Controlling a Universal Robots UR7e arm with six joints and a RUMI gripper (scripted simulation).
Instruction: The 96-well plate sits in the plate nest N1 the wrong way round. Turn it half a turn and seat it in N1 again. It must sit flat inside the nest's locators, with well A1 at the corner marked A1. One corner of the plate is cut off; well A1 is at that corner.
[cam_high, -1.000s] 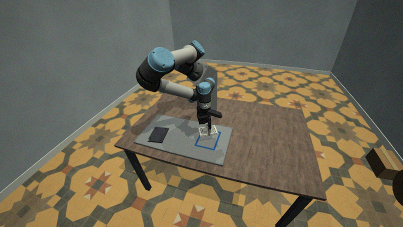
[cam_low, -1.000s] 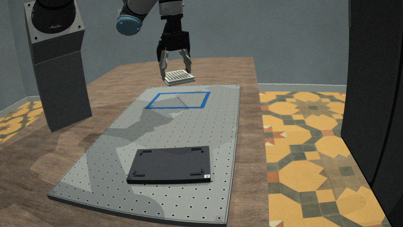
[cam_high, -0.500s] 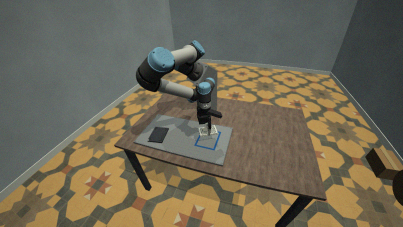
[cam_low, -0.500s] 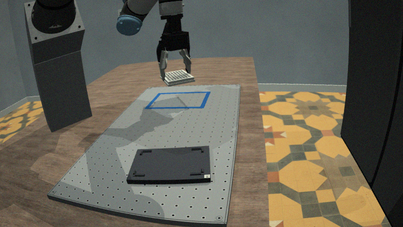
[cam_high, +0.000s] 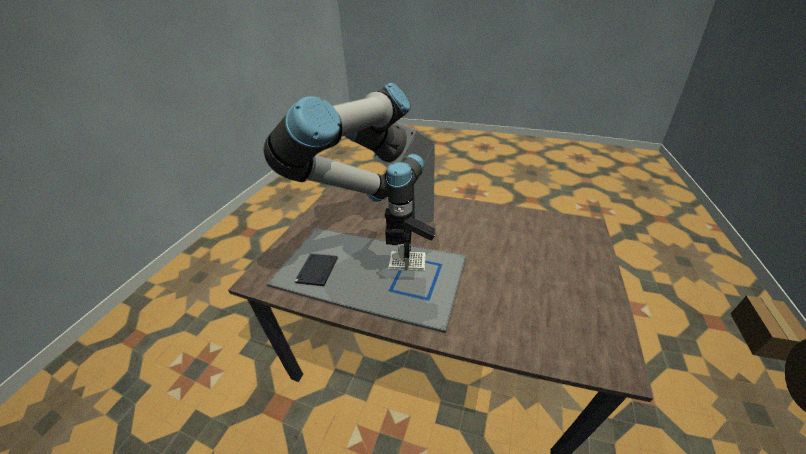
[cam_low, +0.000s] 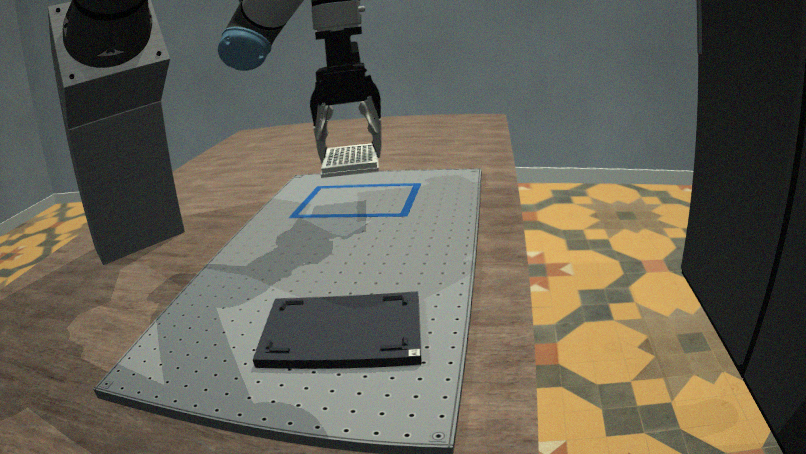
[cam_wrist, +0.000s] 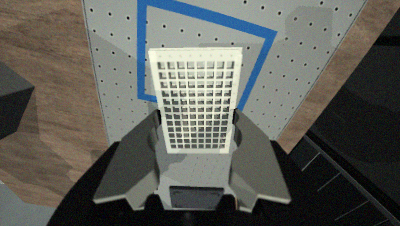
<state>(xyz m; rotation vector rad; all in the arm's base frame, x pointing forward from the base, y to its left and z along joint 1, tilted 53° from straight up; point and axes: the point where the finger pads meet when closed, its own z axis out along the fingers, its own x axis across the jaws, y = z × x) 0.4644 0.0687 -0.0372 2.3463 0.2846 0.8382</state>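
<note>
1. The arm (cam_high: 338, 174) reaches down at frame centre, its gripper (cam_low: 348, 147) pointing down.
2. Its fingers pinch the 96-well plate (cam_low: 349, 159), held aloft above the blue outline (cam_low: 298, 209), well apart from the dark nest (cam_low: 338, 332).

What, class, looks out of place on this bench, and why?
The 96-well plate is not in its nest: the gripper holds it in the air, above the far edge of the blue-outlined rectangle. The black nest at the breadboard's near end holds nothing.
</note>
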